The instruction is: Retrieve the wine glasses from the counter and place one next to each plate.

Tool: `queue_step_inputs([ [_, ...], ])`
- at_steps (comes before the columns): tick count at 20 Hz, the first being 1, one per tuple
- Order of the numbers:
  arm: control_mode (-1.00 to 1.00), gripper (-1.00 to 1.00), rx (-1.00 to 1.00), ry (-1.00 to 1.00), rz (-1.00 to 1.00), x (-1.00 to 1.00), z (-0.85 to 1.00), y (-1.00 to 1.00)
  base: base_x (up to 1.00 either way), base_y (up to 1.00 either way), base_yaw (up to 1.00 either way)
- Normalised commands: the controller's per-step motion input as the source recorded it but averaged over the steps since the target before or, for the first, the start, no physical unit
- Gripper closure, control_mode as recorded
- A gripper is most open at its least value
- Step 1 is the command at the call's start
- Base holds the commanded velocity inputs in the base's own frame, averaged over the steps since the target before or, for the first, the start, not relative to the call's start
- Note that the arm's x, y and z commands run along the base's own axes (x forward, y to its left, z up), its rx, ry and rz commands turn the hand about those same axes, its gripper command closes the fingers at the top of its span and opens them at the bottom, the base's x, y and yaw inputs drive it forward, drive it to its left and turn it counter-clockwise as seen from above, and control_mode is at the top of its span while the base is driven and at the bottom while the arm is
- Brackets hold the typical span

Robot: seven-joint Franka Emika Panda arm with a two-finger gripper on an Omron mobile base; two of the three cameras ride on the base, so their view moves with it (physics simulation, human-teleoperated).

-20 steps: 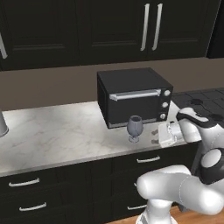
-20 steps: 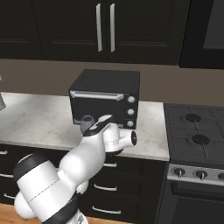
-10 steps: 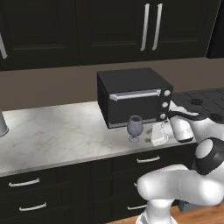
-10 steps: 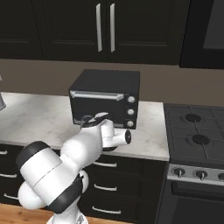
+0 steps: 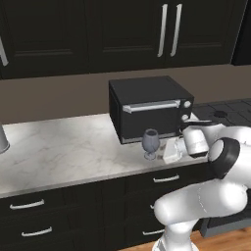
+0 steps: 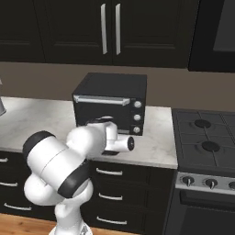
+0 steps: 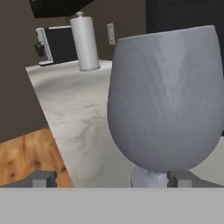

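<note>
One wine glass (image 5: 150,142), grey-blue with a round bowl, stands upright on the marble counter (image 5: 63,152) in front of the toaster oven. My gripper (image 5: 169,151) lies level just right of it, open, nothing held. In the hand view the wine glass (image 7: 164,100) looms close, its stem between my spread fingertips (image 7: 43,178) and nearer the right one; my gripper (image 7: 111,179) does not touch it. My own arm hides the glass in the right base view. The plates are out of view.
A black toaster oven (image 5: 147,105) stands right behind the glass, also seen as the toaster oven (image 6: 112,103). A stove (image 6: 206,137) adjoins the counter's right end. A grey canister (image 5: 2,139) sits far left. A paper towel roll (image 7: 85,41) stands down the counter.
My hand has slid left along the counter's front toward the wine glass, staying open. The glass has not moved.
</note>
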Motion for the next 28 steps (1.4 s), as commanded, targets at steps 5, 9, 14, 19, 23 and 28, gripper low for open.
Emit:
queue_step_inputs([
  [5, -1.0, -1.0, 0.0, 0.0, -0.02, 0.26, -0.11, 0.02, 0.0, 0.0, 0.0],
  [9, -1.0, -1.0, 0.0, 0.0, -0.01, 0.07, -0.16, 0.02, 0.0, 0.0, 0.0],
  [14, -1.0, -1.0, 0.0, 0.0, -0.01, 0.02, -0.17, 0.16, 0.0, 0.0, 0.0],
  [19, -1.0, -1.0, 0.0, 0.0, -0.04, 0.05, 0.0, 0.25, 0.0, 0.0, 0.0],
  [23, -1.0, -1.0, 0.0, 0.0, -0.05, 0.16, 0.0, 0.18, 0.0, 0.0, 0.0],
  [28, -1.0, -1.0, 0.0, 0.0, -0.06, 0.27, -0.02, 0.09, 0.0, 0.0, 0.0],
])
